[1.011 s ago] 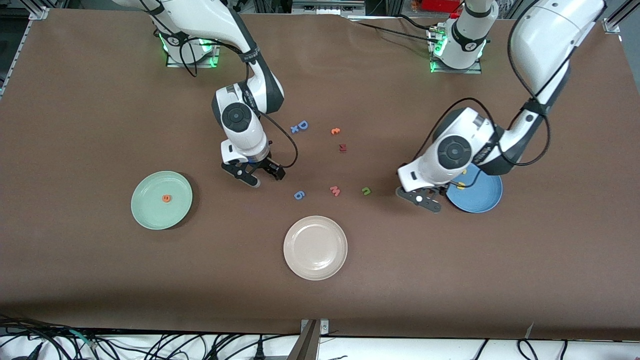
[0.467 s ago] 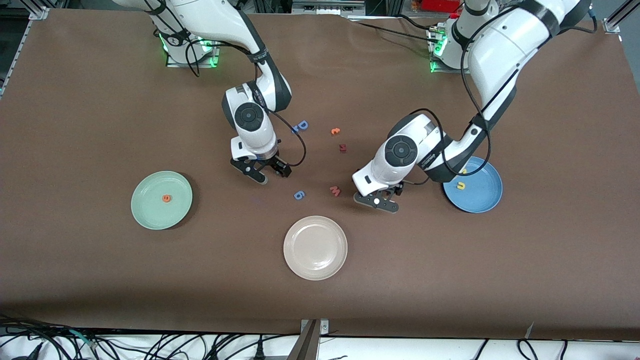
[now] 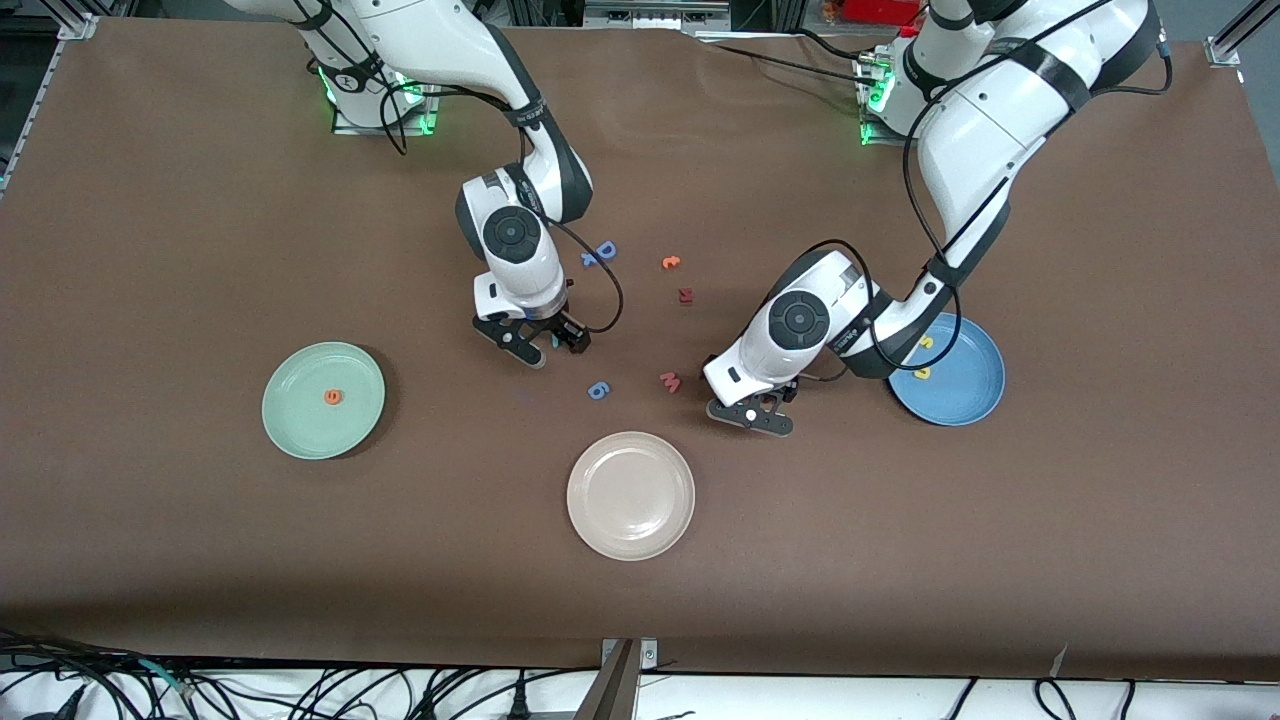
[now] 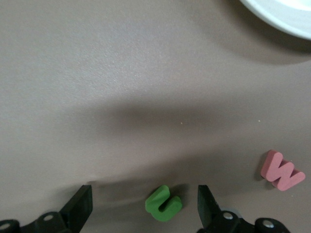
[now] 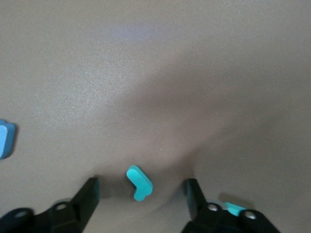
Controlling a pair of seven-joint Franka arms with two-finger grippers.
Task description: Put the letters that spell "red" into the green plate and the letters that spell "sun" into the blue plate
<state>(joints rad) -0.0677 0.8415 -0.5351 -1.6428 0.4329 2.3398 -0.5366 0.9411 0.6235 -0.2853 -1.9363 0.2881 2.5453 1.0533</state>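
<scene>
Two grippers hang low over the brown table, and the left one hides the letter under it from the front camera, the right one all but a bit of its letter. The left gripper is over a spot between the pink m and the blue plate. Its wrist view shows the green n lying flat between its wide-open fingers, not touching either one. The right gripper is over a spot near the blue D. Its wrist view shows the teal r on the table between its open fingers, with a gap on both sides. A second teal bit peeks out by one finger; I cannot tell which letter it is.

On the blue plate lie two yellow letters, partly covered by the left arm. The orange e sits in the green plate, at the right arm's end. The white plate sits nearest the camera. A small blue piece, a dark red piece and the orange c lie loose in the middle of the table. Cables run along the table's near edge.
</scene>
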